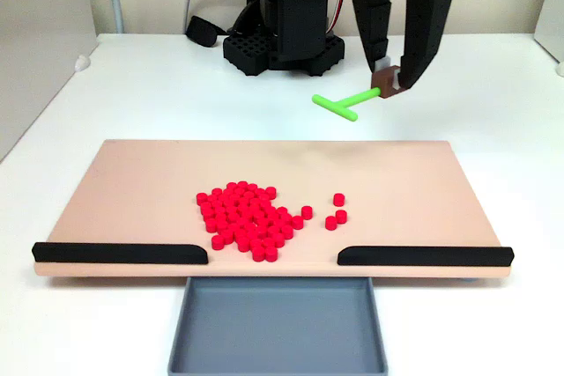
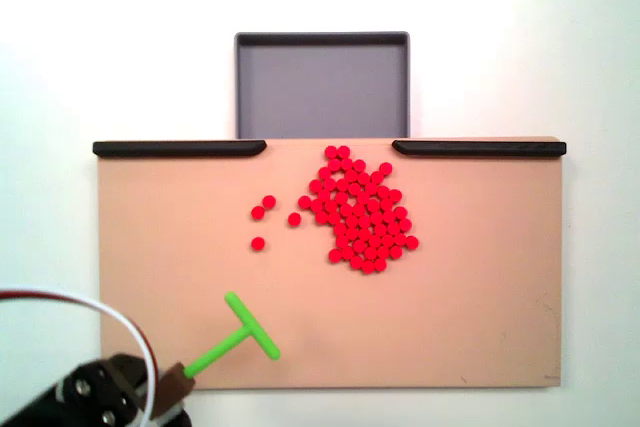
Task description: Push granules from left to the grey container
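Red granules [image 1: 245, 219] lie in a dense heap on the tan board [image 1: 141, 184], with four strays [image 1: 336, 212] beside it; from above the heap [image 2: 360, 210] sits right of centre, strays [image 2: 263, 215] to its left. The grey container [image 1: 278, 325] [image 2: 322, 87] stands against the board's edge, at the gap between two black strips. My gripper [image 1: 389, 79] hangs above the board's far edge, shut on the brown handle of a green T-shaped pusher [image 1: 342, 104] [image 2: 240, 334]. The pusher is well apart from the granules.
Black strips [image 1: 120, 254] [image 1: 425, 256] line the board's edge on both sides of the container gap. The arm's black base [image 1: 284, 41] and cables stand behind the board. White table surrounds the board.
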